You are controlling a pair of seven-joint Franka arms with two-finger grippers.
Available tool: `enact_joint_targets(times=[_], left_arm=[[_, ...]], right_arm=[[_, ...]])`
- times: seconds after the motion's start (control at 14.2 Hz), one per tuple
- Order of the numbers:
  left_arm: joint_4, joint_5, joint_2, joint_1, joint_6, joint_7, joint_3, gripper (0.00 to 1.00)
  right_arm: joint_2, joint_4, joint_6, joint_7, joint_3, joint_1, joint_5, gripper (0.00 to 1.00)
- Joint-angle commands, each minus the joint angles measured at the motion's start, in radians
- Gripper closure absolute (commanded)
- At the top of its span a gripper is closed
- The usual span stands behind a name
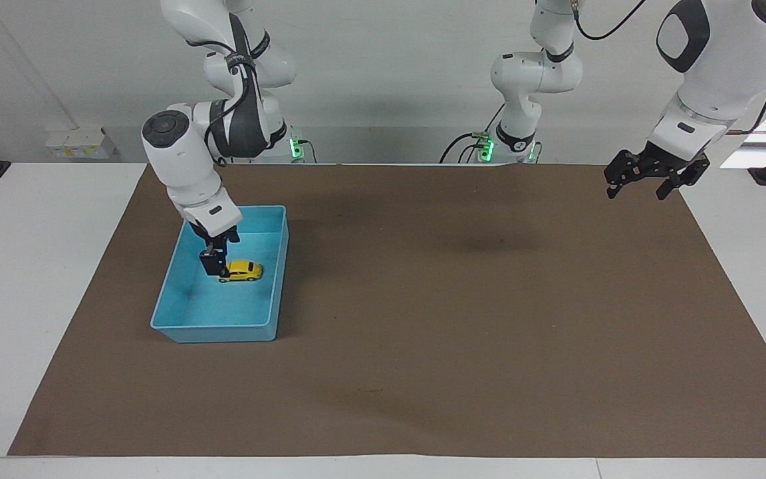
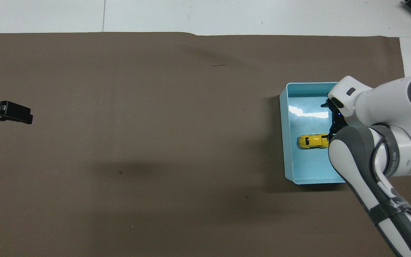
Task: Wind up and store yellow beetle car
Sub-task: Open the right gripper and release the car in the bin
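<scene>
The yellow beetle car [image 1: 245,269] stands on its wheels on the floor of the blue tray [image 1: 218,327], toward the right arm's end of the table. It also shows in the overhead view [image 2: 311,141], inside the tray [image 2: 284,142]. My right gripper [image 1: 214,263] hangs above the tray and the car, apart from it, open and empty. In the overhead view the right gripper [image 2: 334,123] is partly hidden by its own arm. My left gripper [image 1: 641,187] waits open and empty in the air over the mat's edge at the left arm's end [image 2: 11,113].
A brown mat [image 1: 463,319] covers most of the white table [image 1: 30,279]. The tray's walls stand below the right gripper. The arm bases and cables [image 1: 483,143] are at the robots' edge of the table.
</scene>
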Motion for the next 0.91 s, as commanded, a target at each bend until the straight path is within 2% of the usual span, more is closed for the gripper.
enact_joint_targets(times=[0.0, 0.21, 0.42, 0.63, 0.84], left_arm=[[-0.004, 0.017, -0.015, 0.010, -0.015, -0.011, -0.011, 0.00], [-0.004, 0.017, -0.015, 0.010, -0.015, -0.011, -0.011, 0.00], [-0.004, 0.017, -0.015, 0.010, -0.015, -0.011, -0.011, 0.00], [-0.004, 0.017, -0.015, 0.010, -0.015, -0.011, -0.011, 0.00], [-0.004, 0.017, -0.015, 0.010, -0.015, -0.011, -0.011, 0.00]], right_arm=[[-0.004, 0.063, -0.073, 0.049, 0.014, -0.011, 0.015, 0.00], [-0.028, 0.111, -0.144, 0.112, 0.011, -0.014, 0.015, 0.00], [-0.065, 0.116, -0.165, 0.129, 0.005, -0.017, 0.011, 0.00], [-0.065, 0.200, -0.249, 0.161, 0.003, -0.020, 0.010, 0.00], [-0.070, 0.287, -0.360, 0.384, 0.002, -0.022, 0.007, 0.00]])
